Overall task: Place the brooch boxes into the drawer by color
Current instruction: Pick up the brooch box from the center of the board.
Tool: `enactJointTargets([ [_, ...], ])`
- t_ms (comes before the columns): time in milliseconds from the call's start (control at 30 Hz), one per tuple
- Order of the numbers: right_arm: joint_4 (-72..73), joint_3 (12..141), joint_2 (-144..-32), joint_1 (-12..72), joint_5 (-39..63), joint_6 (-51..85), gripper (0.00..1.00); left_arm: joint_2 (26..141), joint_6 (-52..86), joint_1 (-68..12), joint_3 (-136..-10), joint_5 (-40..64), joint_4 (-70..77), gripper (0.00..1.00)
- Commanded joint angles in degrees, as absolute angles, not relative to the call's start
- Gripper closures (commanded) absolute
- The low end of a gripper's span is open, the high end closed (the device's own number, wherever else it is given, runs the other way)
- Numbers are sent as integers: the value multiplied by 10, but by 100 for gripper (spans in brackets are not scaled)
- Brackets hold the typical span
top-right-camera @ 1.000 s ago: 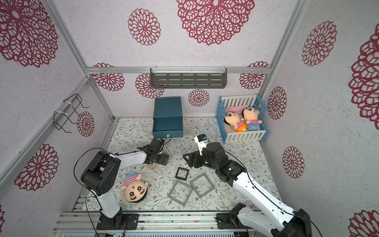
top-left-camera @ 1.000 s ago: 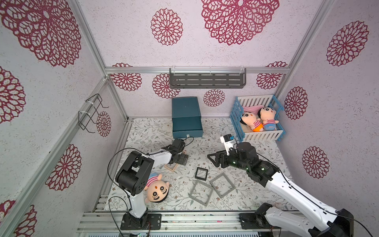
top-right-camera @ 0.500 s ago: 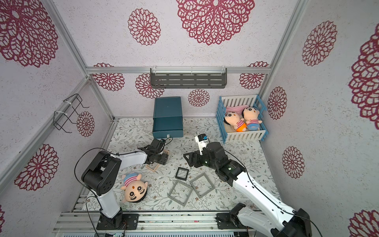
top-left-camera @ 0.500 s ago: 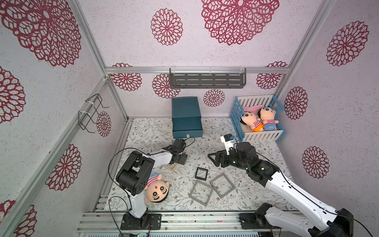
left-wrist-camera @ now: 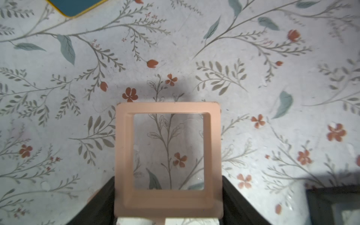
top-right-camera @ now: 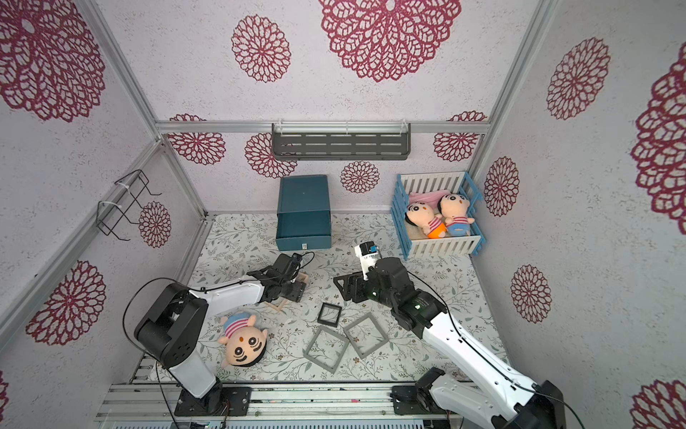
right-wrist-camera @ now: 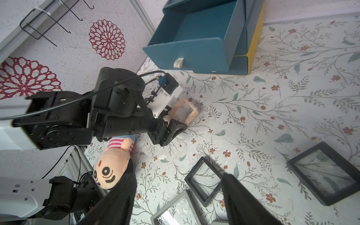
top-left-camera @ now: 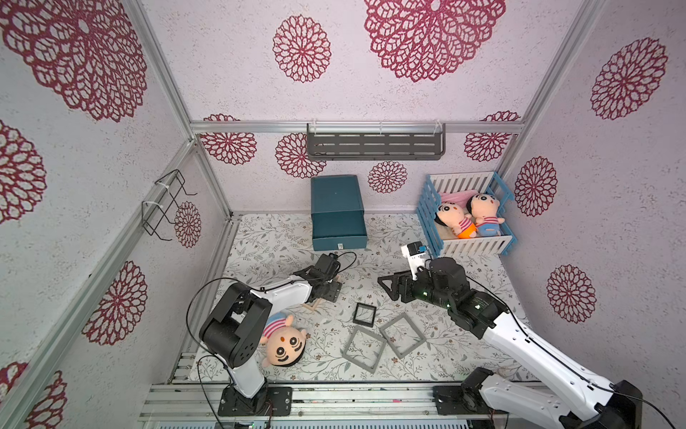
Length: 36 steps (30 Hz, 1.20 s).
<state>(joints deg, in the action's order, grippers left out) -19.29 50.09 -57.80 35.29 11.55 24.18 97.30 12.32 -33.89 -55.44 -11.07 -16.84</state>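
Currently L gripper (left-wrist-camera: 168,183) jaws clamp beige brooch box (left-wrist-camera: 124,155) by opp. sides; R gripper (right-wrist-camera: 177,181) jaws wide apart, near black brooch box (right-wrist-camera: 195,169) on mat (right-wrist-camera: 253,116).

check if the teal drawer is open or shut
Open: one drawer stands pulled out of the cabinet, its teal inside showing in the right wrist view.

No readable writing anywhere; none on the drawer (right-wrist-camera: 187,52) (front included).
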Motion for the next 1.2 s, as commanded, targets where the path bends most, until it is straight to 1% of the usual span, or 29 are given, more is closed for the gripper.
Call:
enactJointTargets([
  [0, -169, 506, -562, 355, 98, 245, 24, 930, 141, -366, -549, -129, -196, 48],
  [200, -161, 504, -558, 355, 92, 246, 26, 857, 181, -413, -549, -157, -248, 48],
  [333, -154, 500, -553, 354, 84, 243, 27, 810, 221, -441, -558, -154, -281, 49],
  [433, -147, 501, -547, 354, 76, 237, 28, 783, 250, -461, -587, -162, -326, 49],
  [567, -142, 509, -543, 354, 64, 228, 31, 772, 297, -467, -653, -162, -401, 47],
  [700, -138, 520, -541, 354, 52, 212, 32, 792, 327, -464, -738, -160, -475, 46],
  [833, -125, 528, -535, 354, 40, 194, 33, 840, 344, -452, -841, -151, -543, 46],
  [967, -92, 532, -527, 354, 37, 192, 34, 902, 358, -426, -949, -129, -608, 47],
  [1167, -98, 569, -543, 354, 24, 197, 33, 992, 387, -382, -1111, -96, -698, 48],
])
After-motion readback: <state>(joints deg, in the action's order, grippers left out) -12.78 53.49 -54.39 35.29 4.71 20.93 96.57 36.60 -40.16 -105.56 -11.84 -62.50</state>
